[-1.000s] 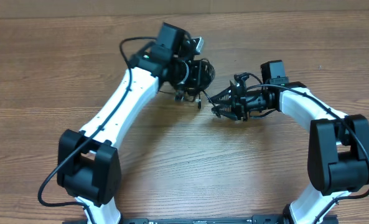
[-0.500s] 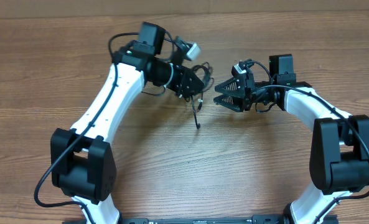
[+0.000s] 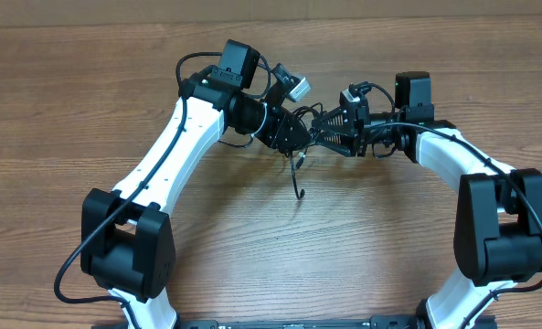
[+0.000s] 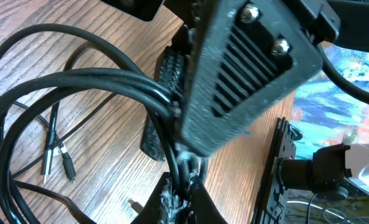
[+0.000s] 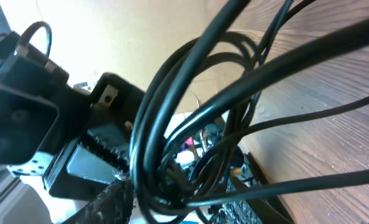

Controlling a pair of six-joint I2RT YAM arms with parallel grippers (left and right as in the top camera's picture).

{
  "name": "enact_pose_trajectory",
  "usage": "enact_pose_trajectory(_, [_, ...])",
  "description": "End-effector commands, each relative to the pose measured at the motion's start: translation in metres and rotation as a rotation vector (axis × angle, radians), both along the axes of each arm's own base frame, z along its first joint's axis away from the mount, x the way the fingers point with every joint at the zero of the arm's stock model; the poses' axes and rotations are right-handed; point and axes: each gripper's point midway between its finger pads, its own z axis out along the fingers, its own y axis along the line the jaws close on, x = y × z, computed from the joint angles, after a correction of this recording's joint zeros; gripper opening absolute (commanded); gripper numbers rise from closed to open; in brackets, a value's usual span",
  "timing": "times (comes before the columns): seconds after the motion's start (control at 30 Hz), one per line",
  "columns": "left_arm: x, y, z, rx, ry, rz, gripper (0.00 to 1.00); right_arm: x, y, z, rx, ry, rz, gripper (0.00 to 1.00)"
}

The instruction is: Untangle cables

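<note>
The cables [image 3: 305,137] are a bunch of thin black cords held up between my two grippers at mid table, with one strand [image 3: 299,183] hanging down. My left gripper [image 3: 293,135] is shut on several strands, which run up from its jaws [image 4: 179,200] in wide loops [image 4: 66,81]. Two small plugs [image 4: 56,158] hang above the wood below. My right gripper [image 3: 328,133] faces it, almost touching, and its ribbed finger [image 4: 246,68] fills the left wrist view. In the right wrist view the bundle [image 5: 172,124] fills the gap between the right fingers [image 5: 184,202].
The wooden table [image 3: 271,247] stretches round both arms. The left arm [image 3: 179,155] reaches in from the lower left and the right arm [image 3: 462,164] from the lower right. A thicker black cable [image 3: 193,64] is fixed to the left arm's wrist.
My left gripper has turned with the cables and my right gripper has risen a little, so both now meet at the bundle. The hanging strand has shifted right.
</note>
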Motion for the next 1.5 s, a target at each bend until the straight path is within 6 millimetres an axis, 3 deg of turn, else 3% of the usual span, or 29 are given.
enact_pose_trajectory(0.0, [-0.008, -0.007, 0.005, -0.031, -0.018, -0.048, 0.04, 0.006, 0.000, -0.002, -0.029, 0.035, -0.035, 0.46])
enact_pose_trajectory(0.13, [-0.012, -0.013, 0.004, -0.023, -0.029, -0.067, 0.04, 0.006, 0.000, -0.002, -0.030, 0.039, -0.037, 0.43])
enact_pose_trajectory(0.33, [-0.016, -0.018, 0.001, -0.009, -0.047, -0.087, 0.04, 0.007, -0.001, -0.002, -0.033, 0.036, -0.039, 0.07])
enact_pose_trajectory(0.43, [-0.011, -0.014, -0.004, 0.034, -0.048, -0.056, 0.04, 0.007, -0.001, -0.003, -0.034, 0.036, -0.040, 0.04])
enact_pose_trajectory(0.5, [-0.009, -0.012, -0.008, 0.060, -0.043, -0.033, 0.16, 0.009, -0.001, -0.005, -0.046, 0.035, -0.051, 0.04])
enact_pose_trajectory(0.63, [-0.001, -0.005, -0.006, 0.071, -0.016, 0.022, 0.64, 0.015, -0.003, -0.014, -0.091, 0.041, -0.093, 0.04])
enact_pose_trajectory(0.73, [0.007, 0.000, 0.006, 0.024, 0.031, 0.071, 0.75, 0.018, -0.004, -0.020, -0.123, 0.053, -0.122, 0.04])
enact_pose_trajectory(0.83, [0.010, 0.007, 0.020, -0.048, 0.062, 0.075, 0.76, 0.020, -0.006, -0.025, -0.150, 0.068, -0.144, 0.04])
enact_pose_trajectory(0.9, [0.009, 0.012, 0.020, -0.045, 0.093, 0.089, 0.75, 0.021, -0.006, -0.026, -0.153, 0.068, -0.147, 0.04])
enact_pose_trajectory(1.13, [-0.028, 0.043, -0.018, 0.232, 0.248, 0.121, 0.72, 0.022, -0.007, -0.028, -0.162, 0.067, -0.156, 0.04])
enact_pose_trajectory(1.47, [-0.080, 0.006, -0.023, 0.311, 0.319, 0.003, 0.68, 0.024, -0.008, -0.029, -0.173, 0.067, -0.166, 0.04])
